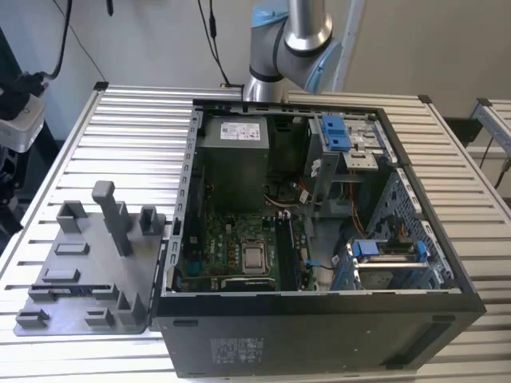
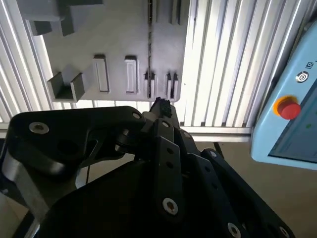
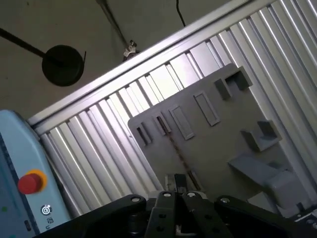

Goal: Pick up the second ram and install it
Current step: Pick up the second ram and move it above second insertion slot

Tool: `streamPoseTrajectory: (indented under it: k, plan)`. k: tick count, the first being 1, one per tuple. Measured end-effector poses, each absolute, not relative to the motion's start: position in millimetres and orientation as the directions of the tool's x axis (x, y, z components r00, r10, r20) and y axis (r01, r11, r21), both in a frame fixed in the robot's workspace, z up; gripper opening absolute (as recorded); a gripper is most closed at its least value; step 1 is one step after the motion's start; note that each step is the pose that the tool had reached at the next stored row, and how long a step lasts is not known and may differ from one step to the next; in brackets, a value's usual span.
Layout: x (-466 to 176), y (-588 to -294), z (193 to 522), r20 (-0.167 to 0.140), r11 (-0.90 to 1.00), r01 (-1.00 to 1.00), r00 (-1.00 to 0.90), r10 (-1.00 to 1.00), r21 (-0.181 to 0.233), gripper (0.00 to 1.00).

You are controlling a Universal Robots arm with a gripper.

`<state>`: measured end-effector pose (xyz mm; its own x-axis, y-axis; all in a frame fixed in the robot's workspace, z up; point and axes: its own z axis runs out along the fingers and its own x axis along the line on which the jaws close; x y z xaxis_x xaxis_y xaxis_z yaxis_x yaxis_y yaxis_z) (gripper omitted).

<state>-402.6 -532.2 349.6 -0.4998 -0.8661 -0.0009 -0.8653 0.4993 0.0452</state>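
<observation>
A ribbed aluminium table carries an open computer case, with a grey tray lying to the exterior view's left of it. The arm rises behind the case. In the second wrist view the second ram stands on edge in a tray slot, and the gripper hangs above the tray near the ram's end; whether it is open or shut I cannot tell

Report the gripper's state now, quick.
Gripper: cannot tell whether open or shut; it hangs above the flat grey plastic tray, near the thin dark circuit-board stick standing on edge in a tray slot.
</observation>
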Motion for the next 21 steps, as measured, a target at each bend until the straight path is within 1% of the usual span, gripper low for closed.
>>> streamPoseTrajectory:
  k: [8,21]
  plan:
    - [-403.7,-531.4,347.5,-0.012,0.456,-0.889,-0.457,-0.889,0.037,0.11]
    - [-404.5,-531.1,347.3,-0.013,0.454,-0.890,-0.455,-0.891,0.037,0.11]
